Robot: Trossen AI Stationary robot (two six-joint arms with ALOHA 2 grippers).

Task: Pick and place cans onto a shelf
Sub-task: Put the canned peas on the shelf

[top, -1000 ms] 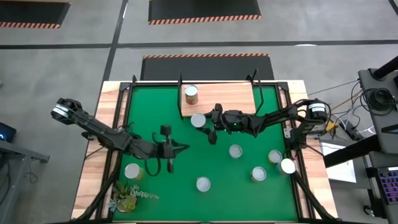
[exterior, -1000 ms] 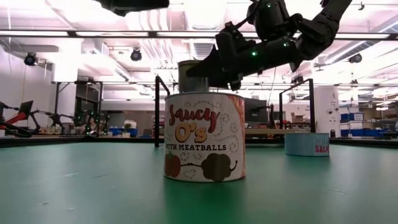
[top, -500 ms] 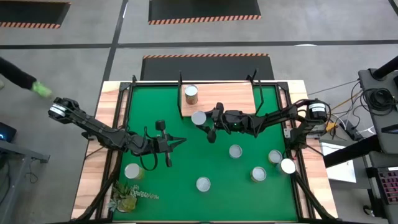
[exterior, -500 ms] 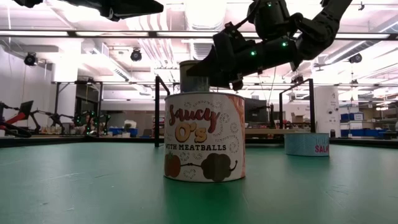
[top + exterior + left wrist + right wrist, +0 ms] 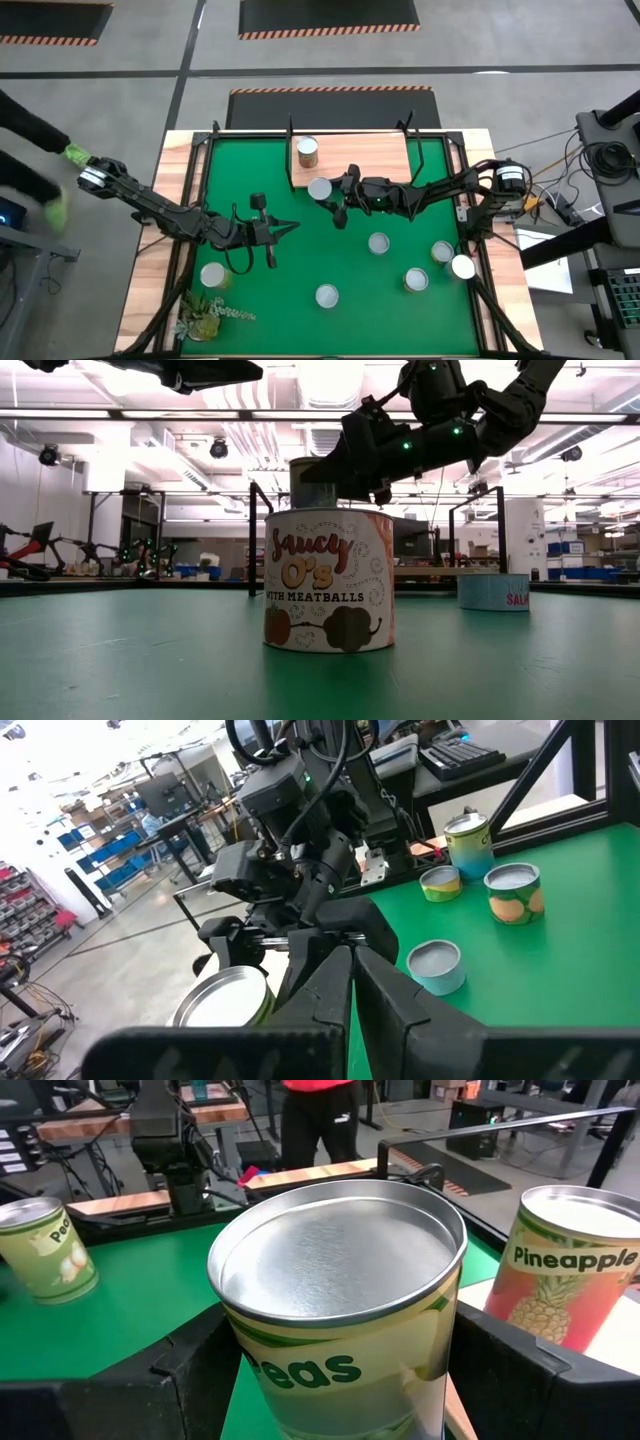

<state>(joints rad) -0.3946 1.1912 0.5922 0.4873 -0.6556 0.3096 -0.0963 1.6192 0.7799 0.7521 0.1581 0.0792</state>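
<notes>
The right gripper (image 5: pixel 322 193) clasps a peas can (image 5: pixel 340 1315) between its fingers at the front edge of the shelf (image 5: pixel 365 155), beside a pineapple can (image 5: pixel 307 152) standing there. The left gripper (image 5: pixel 285 230), fingers pressed together, hovers mid-table.

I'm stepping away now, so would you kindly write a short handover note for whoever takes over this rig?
Right gripper: closed on the peas can, held at the shelf's front edge, not yet released.
Left gripper: shut, empty, over the mat's left half.
Done: the pineapple can stands on the shelf.
Left: set the peas can down, then six cans on the mat, one at front left, five towards the right, among them the Saucy O's can.
</notes>
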